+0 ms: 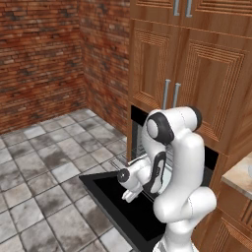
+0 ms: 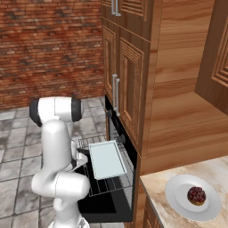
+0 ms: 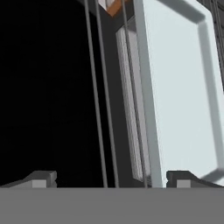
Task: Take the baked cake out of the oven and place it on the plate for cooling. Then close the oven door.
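While cake [image 2: 196, 195] sits on plate [image 2: 177, 202] on bench [image 2: 156, 187], claw [image 3: 109, 178] released, empty, over pulled-out rack [image 2: 107, 185] beside tray [image 2: 107, 160]; oven door [image 1: 123, 206] down.

1. A pale whitish square flat tray [image 2: 107, 159] is seen at the centre of the right base view, lying on a wire rack [image 2: 111, 183].
2. Brown wooden cabinet doors [image 1: 189, 81] with vertical handles are seen at the upper right of the left base view.
3. A red brick wall [image 1: 39, 54] is seen at the upper left.
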Tool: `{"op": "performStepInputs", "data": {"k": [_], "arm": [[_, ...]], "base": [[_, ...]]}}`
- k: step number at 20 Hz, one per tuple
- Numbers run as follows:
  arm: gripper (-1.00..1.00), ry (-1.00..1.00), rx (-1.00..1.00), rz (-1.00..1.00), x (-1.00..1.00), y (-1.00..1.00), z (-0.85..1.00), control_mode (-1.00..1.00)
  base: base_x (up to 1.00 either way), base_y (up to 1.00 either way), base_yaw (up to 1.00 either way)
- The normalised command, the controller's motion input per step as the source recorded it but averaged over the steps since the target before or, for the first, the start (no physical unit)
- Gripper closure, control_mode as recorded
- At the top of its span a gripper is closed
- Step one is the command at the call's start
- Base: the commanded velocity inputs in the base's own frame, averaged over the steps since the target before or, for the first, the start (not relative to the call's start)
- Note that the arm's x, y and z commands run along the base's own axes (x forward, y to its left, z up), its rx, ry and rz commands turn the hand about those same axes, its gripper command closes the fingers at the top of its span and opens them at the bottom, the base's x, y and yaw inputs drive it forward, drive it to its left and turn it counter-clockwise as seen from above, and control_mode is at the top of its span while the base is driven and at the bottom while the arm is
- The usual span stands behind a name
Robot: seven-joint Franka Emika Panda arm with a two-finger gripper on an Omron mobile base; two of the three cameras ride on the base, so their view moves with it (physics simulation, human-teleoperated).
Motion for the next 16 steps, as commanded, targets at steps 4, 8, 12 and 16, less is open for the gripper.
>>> {"op": "performStepInputs", "data": {"k": [4, 8, 12, 16], "arm": [[-1.00, 0.00, 0.00, 0.00, 0.04, 0.00, -0.14, -1.00], [-1.00, 0.00, 0.00, 0.00, 0.01, -0.02, -0.16, -1.00], [-1.00, 0.00, 0.00, 0.00, 0.01, -0.02, -0.16, -1.00], [-1.00, 0.00, 0.00, 0.00, 0.01, -0.10, -0.11, -1.00]], "base": [[0.00, 0.00, 0.00], [0.00, 0.00, 0.00], [0.00, 0.00, 0.00], [0.00, 0.00, 0.00]]}}
